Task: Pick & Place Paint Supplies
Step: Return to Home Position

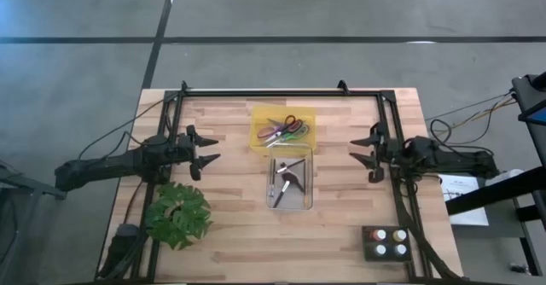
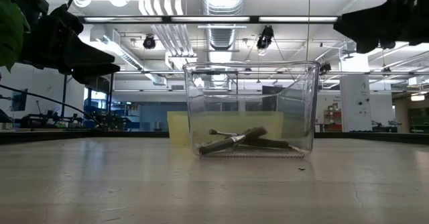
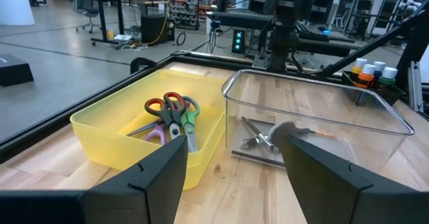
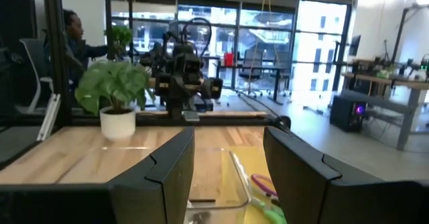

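Left gripper point(image 1: 207, 151) at 9 o'clock and right gripper point(image 1: 360, 153) at 3 are partly open, empty; any low inward swing is risking clipping the central clear bin point(image 1: 275, 201).

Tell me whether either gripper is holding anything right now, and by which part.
Nothing is held: the left gripper and the right gripper are both open and empty.

No legible txt, nos. or brand marks are showing in any view; the white sheet point(image 1: 463, 201) lying off the table's right edge is too small to read; the paint bottles point(image 3: 371, 73) aren't showing readable labels.
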Action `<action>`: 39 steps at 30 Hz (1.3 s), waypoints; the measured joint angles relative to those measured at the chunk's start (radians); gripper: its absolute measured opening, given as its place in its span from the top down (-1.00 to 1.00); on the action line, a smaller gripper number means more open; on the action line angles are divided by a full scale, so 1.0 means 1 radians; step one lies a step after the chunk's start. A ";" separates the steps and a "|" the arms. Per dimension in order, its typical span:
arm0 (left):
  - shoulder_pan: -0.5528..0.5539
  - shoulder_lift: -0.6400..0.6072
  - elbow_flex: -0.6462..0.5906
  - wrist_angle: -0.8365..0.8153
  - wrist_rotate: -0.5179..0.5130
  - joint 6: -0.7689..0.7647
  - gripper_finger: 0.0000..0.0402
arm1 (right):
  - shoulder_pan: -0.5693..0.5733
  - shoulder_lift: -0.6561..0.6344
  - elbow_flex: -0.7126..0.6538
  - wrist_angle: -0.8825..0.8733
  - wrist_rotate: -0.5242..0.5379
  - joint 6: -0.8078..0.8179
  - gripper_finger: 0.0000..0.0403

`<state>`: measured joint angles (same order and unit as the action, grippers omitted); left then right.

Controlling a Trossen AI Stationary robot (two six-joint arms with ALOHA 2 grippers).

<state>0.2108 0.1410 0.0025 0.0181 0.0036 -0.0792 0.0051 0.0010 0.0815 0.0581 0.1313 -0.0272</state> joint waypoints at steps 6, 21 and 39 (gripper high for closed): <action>0.000 0.003 0.000 0.000 0.000 0.000 -0.25 | 0.011 0.006 -0.073 0.110 -0.006 -0.057 0.12; 0.000 0.008 0.000 0.000 0.000 0.000 -0.25 | 0.016 0.003 -0.073 0.049 -0.001 0.006 0.12; 0.000 0.007 0.000 0.000 0.000 0.000 -0.25 | 0.016 0.008 -0.073 0.049 -0.001 0.006 0.12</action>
<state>0.2108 0.1482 0.0021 0.0181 0.0036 -0.0792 0.0216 0.0093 0.0086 0.1070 0.1307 -0.0215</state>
